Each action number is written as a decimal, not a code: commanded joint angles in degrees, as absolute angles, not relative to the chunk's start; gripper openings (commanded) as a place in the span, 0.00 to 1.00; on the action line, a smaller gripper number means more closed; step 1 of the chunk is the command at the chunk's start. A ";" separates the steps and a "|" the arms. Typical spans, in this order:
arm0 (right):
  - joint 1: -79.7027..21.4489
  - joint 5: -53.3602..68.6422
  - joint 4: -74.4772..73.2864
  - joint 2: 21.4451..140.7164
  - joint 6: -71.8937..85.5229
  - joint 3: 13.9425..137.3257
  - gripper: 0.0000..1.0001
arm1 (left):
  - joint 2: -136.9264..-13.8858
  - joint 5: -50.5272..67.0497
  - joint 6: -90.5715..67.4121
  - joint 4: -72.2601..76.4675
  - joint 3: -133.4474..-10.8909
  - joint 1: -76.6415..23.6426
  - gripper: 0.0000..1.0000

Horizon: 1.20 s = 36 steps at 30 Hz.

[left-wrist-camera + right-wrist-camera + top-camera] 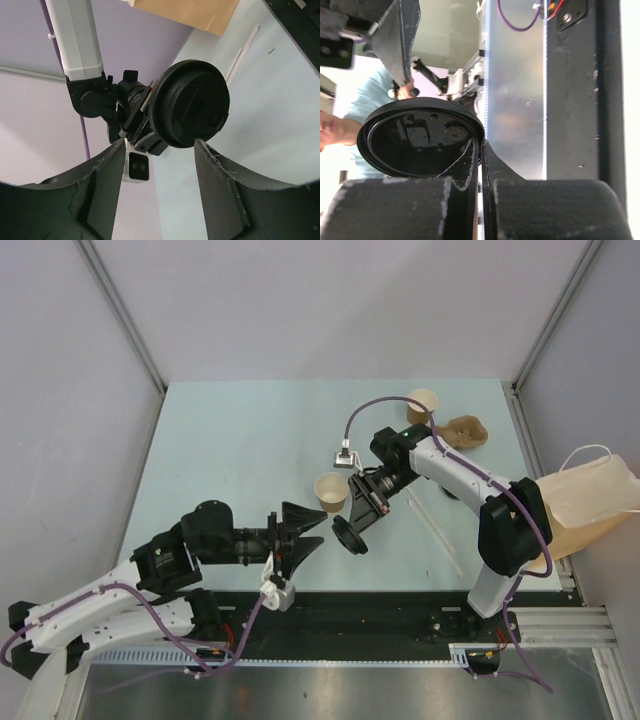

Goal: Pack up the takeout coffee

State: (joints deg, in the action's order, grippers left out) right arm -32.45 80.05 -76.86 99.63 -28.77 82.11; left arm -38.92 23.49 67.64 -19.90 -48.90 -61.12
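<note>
1 black lid [190, 102] pinched at rim in closed right tool [356, 523], off the tabletop [230, 440]. Jaws of left tool [318, 530] apart, just short of it, no grip. Unlidded near cup [330, 490], far cup [423, 403] on tabletop; lidding, bagging seemingly all left.

One cup [331, 491] stands just behind the lid [350, 537], the other cup [423, 403] farther back beside the carrier [466, 432].

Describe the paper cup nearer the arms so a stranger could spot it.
Look to the middle of the pale green table. A lidless brown paper cup stands there, beside the wrist of the right arm. The other cup sits at the far edge by the cardboard carrier.
</note>
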 commanded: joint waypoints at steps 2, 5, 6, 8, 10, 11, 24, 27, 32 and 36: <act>-34.63 82.88 -86.57 100.10 -24.79 81.04 0.00 | -39.81 14.25 75.24 -19.87 -50.53 -68.01 0.59; -35.68 82.88 -86.57 101.16 -23.38 81.12 0.00 | -42.27 12.05 74.71 -20.30 -52.11 -70.48 0.54; -35.86 82.88 -86.57 101.34 -23.20 81.12 0.00 | -42.62 11.69 74.27 -20.48 -52.38 -71.01 0.53; -35.86 82.97 -86.57 101.69 -23.20 81.12 0.00 | -42.98 11.43 73.92 -20.13 -52.03 -72.15 0.51; -35.86 82.97 -86.57 102.04 -23.20 81.04 0.00 | -43.07 11.34 74.09 -19.78 -51.51 -72.68 0.50; -35.95 82.88 -86.49 102.13 -23.12 81.04 0.00 | -42.98 11.08 74.09 -19.60 -51.07 -73.29 0.49; -36.91 82.18 -86.57 102.75 -23.12 81.04 0.00 | -44.56 9.58 75.67 -20.39 -50.80 -74.79 0.39; -37.09 82.09 -86.57 102.74 -23.20 81.12 0.00 | -44.56 9.58 76.03 -20.57 -50.63 -74.79 0.38; -37.09 81.30 -86.49 103.36 -23.29 81.04 0.00 | -45.00 9.75 77.08 -21.53 -50.71 -74.88 0.35; -37.18 80.42 -86.57 103.71 -23.20 81.04 0.00 | -45.26 9.75 77.78 -23.73 -51.41 -74.97 0.28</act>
